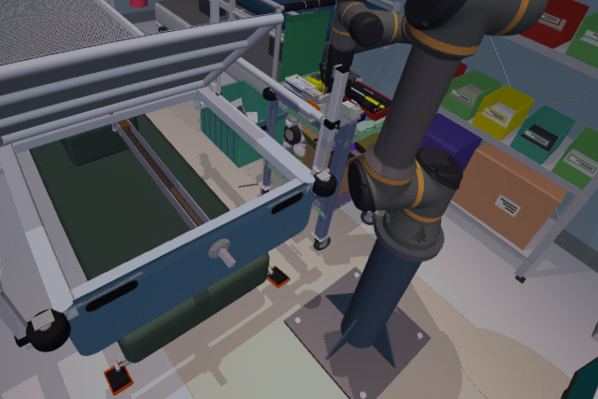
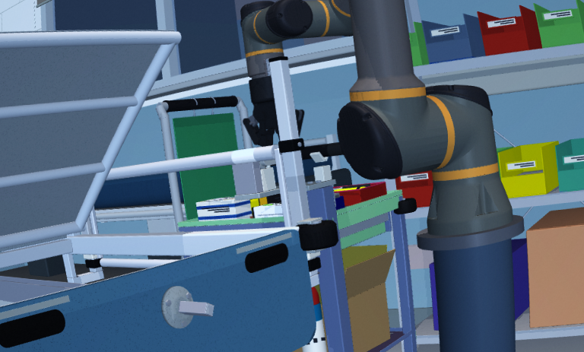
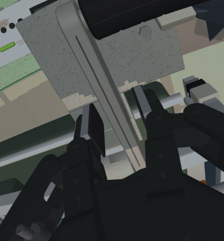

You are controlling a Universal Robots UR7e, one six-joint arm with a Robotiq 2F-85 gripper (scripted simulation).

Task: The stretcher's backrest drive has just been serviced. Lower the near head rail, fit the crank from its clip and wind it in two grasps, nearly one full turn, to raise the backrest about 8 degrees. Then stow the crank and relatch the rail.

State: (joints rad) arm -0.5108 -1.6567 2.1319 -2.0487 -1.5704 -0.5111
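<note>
The crank (image 3: 104,92) is partly hidden behind the corner post (image 2: 287,137); in the wrist camera its flat grey arm runs up to a black handle (image 3: 130,16) against a grey plate. My gripper (image 3: 116,115) straddles the arm, open and holding nothing. From the side the gripper (image 2: 271,129) hangs behind the post (image 1: 333,100), above the near head rail (image 2: 189,161). The backrest (image 1: 121,61) is tilted up at the left. The square drive stub (image 2: 194,307) (image 1: 224,254) sticks out of the blue end panel, with nothing on it.
The corner post and rail stand right beside my fingers. A blue cart (image 2: 357,245) with boxes sits behind the stretcher. Shelves of coloured bins (image 1: 502,110) line the right wall, and my arm's pedestal (image 1: 377,298) stands on a floor plate.
</note>
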